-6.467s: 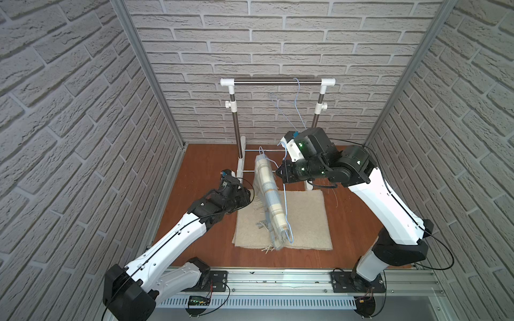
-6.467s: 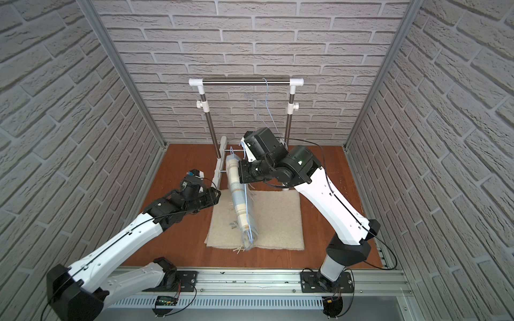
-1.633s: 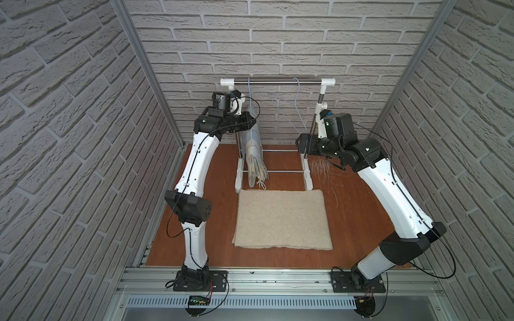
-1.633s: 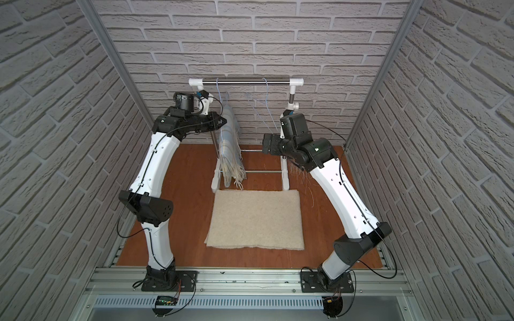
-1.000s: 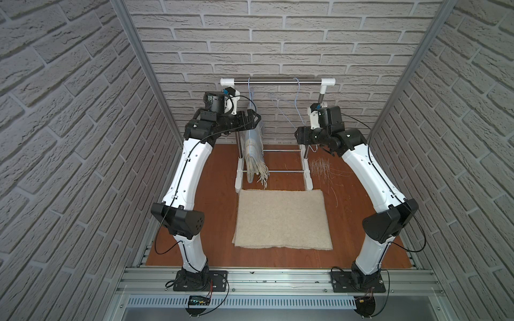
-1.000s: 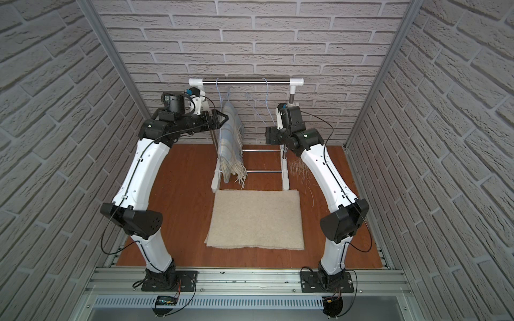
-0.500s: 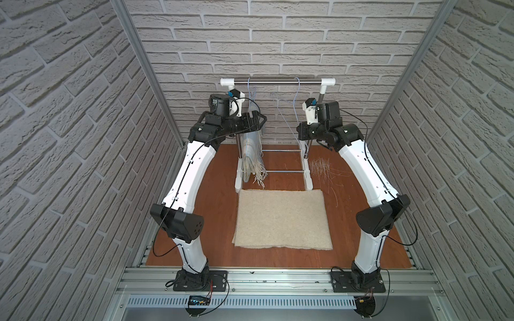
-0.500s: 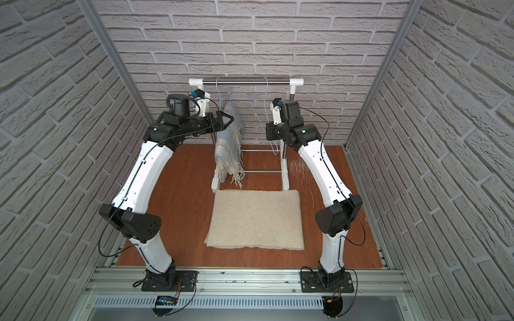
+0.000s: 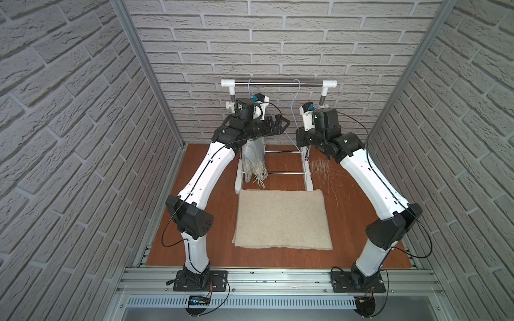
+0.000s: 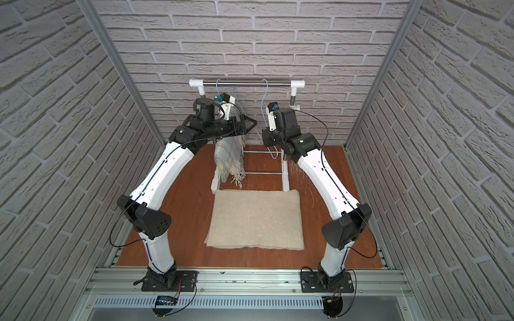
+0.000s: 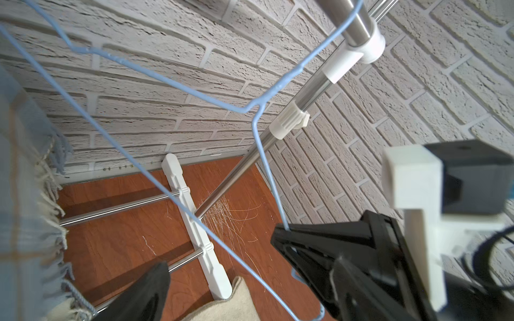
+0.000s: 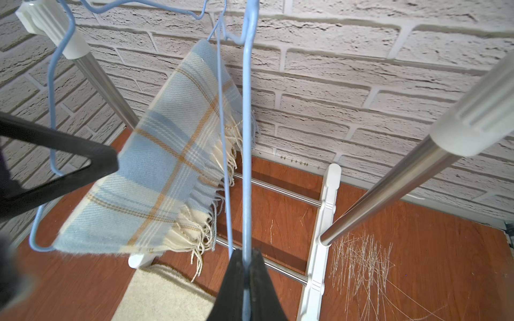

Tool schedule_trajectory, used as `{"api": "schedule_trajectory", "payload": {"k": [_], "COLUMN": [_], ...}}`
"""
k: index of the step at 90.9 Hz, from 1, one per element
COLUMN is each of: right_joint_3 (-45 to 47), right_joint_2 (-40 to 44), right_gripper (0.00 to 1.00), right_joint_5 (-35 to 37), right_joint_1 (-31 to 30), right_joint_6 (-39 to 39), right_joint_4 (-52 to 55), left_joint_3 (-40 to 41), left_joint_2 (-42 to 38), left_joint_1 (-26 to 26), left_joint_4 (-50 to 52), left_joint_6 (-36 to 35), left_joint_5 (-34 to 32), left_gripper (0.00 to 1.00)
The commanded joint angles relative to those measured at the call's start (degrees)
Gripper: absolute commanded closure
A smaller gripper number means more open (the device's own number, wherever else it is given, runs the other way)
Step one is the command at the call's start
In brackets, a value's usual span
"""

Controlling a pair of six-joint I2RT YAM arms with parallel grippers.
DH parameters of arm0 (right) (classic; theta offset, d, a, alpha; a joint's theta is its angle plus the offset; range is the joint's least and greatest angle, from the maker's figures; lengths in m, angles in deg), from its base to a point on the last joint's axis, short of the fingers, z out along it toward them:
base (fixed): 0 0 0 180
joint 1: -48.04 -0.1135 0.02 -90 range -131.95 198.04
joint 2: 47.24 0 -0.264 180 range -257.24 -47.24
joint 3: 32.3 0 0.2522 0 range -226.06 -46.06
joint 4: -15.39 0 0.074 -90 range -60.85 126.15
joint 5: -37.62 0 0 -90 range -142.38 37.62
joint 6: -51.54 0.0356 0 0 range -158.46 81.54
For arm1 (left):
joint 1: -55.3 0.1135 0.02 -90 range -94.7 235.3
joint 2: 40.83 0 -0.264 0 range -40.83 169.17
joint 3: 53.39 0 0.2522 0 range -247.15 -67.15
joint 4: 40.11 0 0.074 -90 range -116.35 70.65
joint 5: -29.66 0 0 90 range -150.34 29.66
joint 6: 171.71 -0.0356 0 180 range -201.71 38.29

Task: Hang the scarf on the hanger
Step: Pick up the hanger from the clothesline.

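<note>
We locate the scarf (image 9: 254, 157) off the beige mat (image 9: 281, 219) and draped, folded double, over the first hanger (image 12: 50, 91), which hooks onto the rail (image 9: 278, 83) near the rail's left end, slightly above centre in both top views. The fringed ends of the scarf hang down in front of the lower crossbars of the rack (image 9: 308, 178), just above the mat's upper edge in the frame. The left gripper (image 9: 285, 123) sits just right of the upper part of the scarf in both top views, with its jaws spread wide. In the right wrist view, one of its fingers (image 12: 108, 162) crosses the left of the frame in front of the plaid cloth; we cannot tell whether it touches the cloth. In the left wrist view, the scarf fills the left edge of the frame and one finger shows at the bottom centre. The right gripper (image 12: 246, 264) stands at the bottom centre of the right wrist view with its jaws pressed together on the blue wire of the second hanger (image 12: 247, 139), pinching it low on its frame. We see the same grip at the lower right of the left wrist view, where the wire runs down into the black fingertips. The second hanger hooks onto the rail right of centre, well apart from the first hanger's hook. Loose pale fibres (image 9: 319, 166) lie on the wooden floor (image 9: 345, 222) beside the right foot of the rack
</note>
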Motion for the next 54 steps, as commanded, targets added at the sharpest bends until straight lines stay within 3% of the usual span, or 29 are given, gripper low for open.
{"api": "schedule_trajectory", "payload": {"k": [1,12,21,32,54], "right_joint_3": [3.2,9.4,3.5,-1.1,-0.5], "right_joint_2": [5.3,8.9,4.5,0.8,3.9], "right_gripper": [0.97,0.97,0.97,0.97,0.97], "right_joint_5": [1.8,3.3,6.9,5.2,7.0], "right_joint_1": [-0.2,-1.0,0.3,1.2,-1.7], "right_joint_6": [-1.6,-4.8,-6.5,-5.0,-6.9], "right_joint_4": [-3.9,-10.0,-8.7,-7.7,-7.6], "left_joint_3": [-1.5,1.7,6.3,5.3,12.9], "left_joint_2": [0.1,-1.6,-2.7,-3.3,-10.6], "left_joint_1": [-1.4,-3.7,-3.8,-4.4,-5.3], "left_joint_4": [-4.3,-6.2,-9.8,-7.5,-8.1], "left_joint_6": [0.9,-1.1,0.0,0.0,-1.1], "left_joint_5": [-2.5,-4.0,-3.4,-5.4,-8.0], "left_gripper": [0.03,0.03,0.03,0.03,0.02]}}
